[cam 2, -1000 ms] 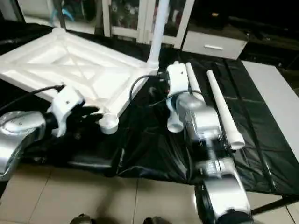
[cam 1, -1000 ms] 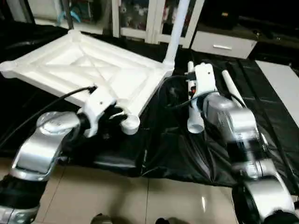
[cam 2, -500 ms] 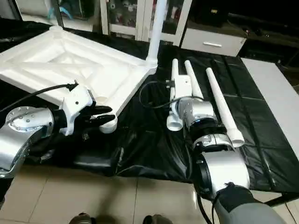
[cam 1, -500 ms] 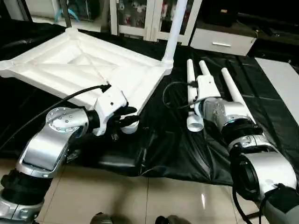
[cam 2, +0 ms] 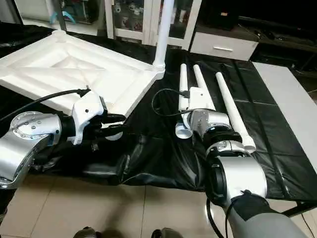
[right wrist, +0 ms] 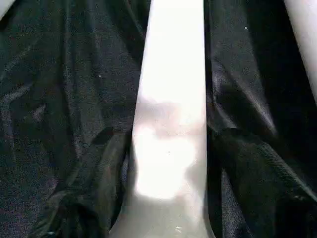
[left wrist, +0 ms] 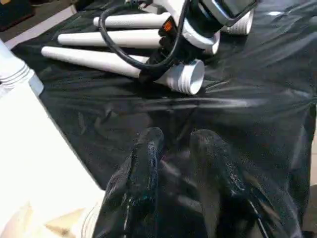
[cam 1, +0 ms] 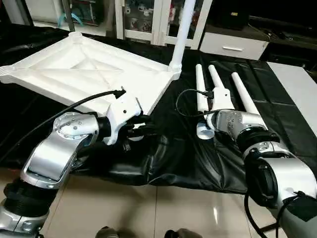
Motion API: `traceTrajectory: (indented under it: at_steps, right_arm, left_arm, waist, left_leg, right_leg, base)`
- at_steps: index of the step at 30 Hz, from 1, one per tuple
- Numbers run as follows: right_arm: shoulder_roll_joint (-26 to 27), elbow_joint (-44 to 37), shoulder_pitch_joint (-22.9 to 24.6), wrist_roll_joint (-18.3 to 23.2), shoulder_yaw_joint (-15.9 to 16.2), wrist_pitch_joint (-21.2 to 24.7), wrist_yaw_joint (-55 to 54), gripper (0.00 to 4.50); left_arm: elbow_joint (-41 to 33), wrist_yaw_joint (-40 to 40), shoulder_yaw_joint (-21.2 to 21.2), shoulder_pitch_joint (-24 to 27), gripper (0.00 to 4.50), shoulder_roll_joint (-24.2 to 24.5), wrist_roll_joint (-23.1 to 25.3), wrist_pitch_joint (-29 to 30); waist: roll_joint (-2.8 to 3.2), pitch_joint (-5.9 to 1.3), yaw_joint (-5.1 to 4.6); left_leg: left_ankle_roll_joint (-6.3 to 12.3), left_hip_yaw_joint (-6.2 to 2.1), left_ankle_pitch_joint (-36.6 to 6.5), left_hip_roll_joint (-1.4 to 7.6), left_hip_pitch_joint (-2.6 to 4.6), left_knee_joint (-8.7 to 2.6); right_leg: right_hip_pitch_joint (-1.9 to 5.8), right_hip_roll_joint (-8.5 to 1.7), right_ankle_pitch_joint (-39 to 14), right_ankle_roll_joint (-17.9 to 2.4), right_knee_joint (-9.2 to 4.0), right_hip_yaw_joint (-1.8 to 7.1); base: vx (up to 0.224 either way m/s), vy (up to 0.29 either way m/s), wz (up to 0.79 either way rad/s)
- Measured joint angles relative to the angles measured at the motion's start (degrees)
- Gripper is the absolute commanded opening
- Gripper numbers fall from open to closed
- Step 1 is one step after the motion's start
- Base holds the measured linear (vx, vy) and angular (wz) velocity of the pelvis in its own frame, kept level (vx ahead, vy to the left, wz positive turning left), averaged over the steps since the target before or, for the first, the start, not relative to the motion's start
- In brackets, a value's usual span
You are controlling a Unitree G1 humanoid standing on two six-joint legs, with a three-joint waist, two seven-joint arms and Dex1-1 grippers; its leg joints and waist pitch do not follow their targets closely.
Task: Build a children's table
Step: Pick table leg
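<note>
The white tabletop [cam 1: 74,69] lies upside down at the left on the black sheet, its X ribs facing up. One white leg [cam 1: 181,29] stands upright in its far right corner socket. Three more legs lie side by side to the right. My right gripper [right wrist: 169,134] is low over the leg nearest the top [cam 1: 199,91], close to its open end [left wrist: 190,77]. It is open, with one black finger [right wrist: 99,168] on each side of the tube. My left gripper [left wrist: 178,134] is open and holds nothing, reaching past the top's near corner socket [cam 2: 113,134].
The black sheet [cam 1: 173,158] drapes over a table whose front edge stands above the tiled floor [cam 1: 148,208]. Glass cabinets and a white drawer unit [cam 1: 233,44] stand behind. A pale mat [cam 1: 297,84] lies at the right. A black cable [cam 1: 64,106] arcs over my left forearm.
My right arm has come down from above the lying legs, and its fingers now straddle the leg nearest the top. My left gripper has pushed forward over the near corner socket.
</note>
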Motion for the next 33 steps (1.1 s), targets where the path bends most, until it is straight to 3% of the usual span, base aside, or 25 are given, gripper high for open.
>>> traceTrajectory:
  at_steps: [12, 26, 33]
  right_arm:
    - [-0.43, 1.30, -0.24, 1.86, -2.67, 0.03, 1.02, 2.02]
    - [-1.30, -1.97, 2.65, 4.79, -5.54, 0.26, 4.60, 1.87]
    - [-0.81, -13.79, 8.62, 7.68, -6.97, 0.11, 8.82, 1.87]
  left_arm:
    - [0.01, 0.00, -0.54, 0.00, 1.24, -0.16, -0.34, 0.00]
    - [0.00, 2.87, 1.20, 0.00, 2.43, -2.22, -2.16, 1.69]
    - [0.06, 5.68, 2.66, -0.24, 2.94, -3.94, -2.92, 3.22]
  waist:
    - [0.26, -0.15, -0.37]
    - [0.44, -0.27, -0.56]
    - [0.44, -0.26, -0.44]
  left_leg:
    - [0.00, -0.02, 0.00, 0.00, 0.00, 0.12]
    - [0.01, -0.03, 0.00, 0.00, -0.04, 0.13]
    - [0.01, -0.01, 0.00, 0.00, -0.20, 0.10]
  right_leg:
    - [0.05, 0.00, 0.08, -0.14, -0.01, 0.00]
    - [0.03, 0.00, -0.01, 0.03, -0.01, -0.01]
    - [-0.20, 0.00, 0.08, -0.13, -0.03, 0.00]
  base:
    - [0.000, 0.000, 0.00]
    - [0.000, 0.000, 0.00]
    - [0.000, 0.000, 0.00]
